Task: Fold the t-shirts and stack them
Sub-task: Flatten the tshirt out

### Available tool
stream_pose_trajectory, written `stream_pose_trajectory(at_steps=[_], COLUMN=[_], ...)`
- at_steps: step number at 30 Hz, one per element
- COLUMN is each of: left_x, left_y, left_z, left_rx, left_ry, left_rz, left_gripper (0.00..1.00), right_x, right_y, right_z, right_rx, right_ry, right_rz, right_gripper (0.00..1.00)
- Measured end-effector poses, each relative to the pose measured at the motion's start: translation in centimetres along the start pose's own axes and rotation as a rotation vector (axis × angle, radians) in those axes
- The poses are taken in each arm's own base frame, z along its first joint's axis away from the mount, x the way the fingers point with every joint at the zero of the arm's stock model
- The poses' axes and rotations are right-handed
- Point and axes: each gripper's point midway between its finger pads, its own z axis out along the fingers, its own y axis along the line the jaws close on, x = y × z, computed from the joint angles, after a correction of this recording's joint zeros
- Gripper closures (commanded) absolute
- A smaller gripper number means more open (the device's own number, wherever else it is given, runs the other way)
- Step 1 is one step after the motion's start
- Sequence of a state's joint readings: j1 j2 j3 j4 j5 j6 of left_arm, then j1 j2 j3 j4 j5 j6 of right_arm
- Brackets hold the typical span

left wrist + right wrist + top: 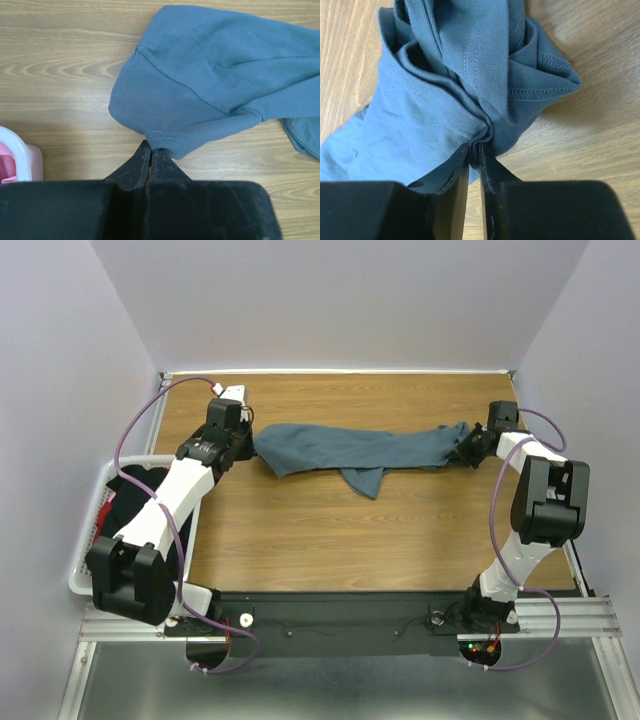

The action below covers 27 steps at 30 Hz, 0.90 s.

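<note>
Left tool (151,150) clamped on blue-grey t-shirt (350,448) hem at 9 o'clock end, right tool (475,147) pinching bunched cloth at 3. Suggest: tension evenly, lay flat on surface (300,540), then fold.

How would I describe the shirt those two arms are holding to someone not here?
On the far half of the wooden table, a slate blue-grey t-shirt stretches in a bunched band between the left claw and right claw. It alone lies on the wood; the dark clothes sit in the white basket at the left.
</note>
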<state>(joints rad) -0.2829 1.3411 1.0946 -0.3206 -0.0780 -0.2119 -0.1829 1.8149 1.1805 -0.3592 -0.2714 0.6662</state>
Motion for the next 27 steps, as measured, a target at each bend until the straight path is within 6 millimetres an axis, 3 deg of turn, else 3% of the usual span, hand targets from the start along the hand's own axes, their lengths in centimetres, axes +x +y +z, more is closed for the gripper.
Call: stream_pose_trajectory(at_steps=[3, 10, 13, 16, 17, 19, 21, 22, 24, 27], left_x=[-0.1, -0.8, -2.9, -8.7, -12.1, -16.5, -22.0, -23.7, -28.0, -31.4], left_y=[0.0, 0.5, 0.8, 0.1, -0.4, -0.9, -1.6, -1.7, -1.8, -1.6], left_z=[-0.2, -0.5, -1.5, -3.3, -4.5, -6.6, -9.4, -10.3, -13.6, -17.2], left_rx=[0.001, -0.03, -0.064, -0.069, -0.065, -0.064, -0.064, -0.065, -0.074, -0.081], left_ry=[-0.005, -0.027, -0.062, -0.182, -0.26, -0.355, -0.486, -0.529, -0.645, -0.762], left_rz=[0.0, 0.007, 0.018, 0.017, 0.013, 0.009, -0.004, -0.009, -0.027, -0.044], left_gripper=[1.0, 1.0, 1.0, 1.0, 1.0, 1.0, 1.0, 1.0, 1.0, 1.0], right_x=[0.0, -0.3, -1.9, -6.8, -8.8, -13.0, -15.5, -16.9, -18.6, -19.6], right_y=[-0.1, 0.1, 1.4, 6.1, 8.2, 12.8, 15.9, 17.8, 20.7, 23.1], right_z=[0.0, -0.5, -2.2, -5.8, -7.7, -12.6, -16.7, -19.5, -24.6, -30.4], right_rx=[0.002, 0.007, 0.008, -0.067, -0.107, -0.201, -0.269, -0.313, -0.389, -0.453], right_ry=[-0.001, -0.018, -0.057, -0.193, -0.258, -0.405, -0.511, -0.579, -0.692, -0.812], right_rz=[-0.001, -0.011, -0.024, -0.068, -0.088, -0.131, -0.158, -0.177, -0.212, -0.252], right_gripper=[0.99, 0.99, 0.99, 0.99, 0.99, 0.99, 0.99, 0.99, 0.99, 0.99])
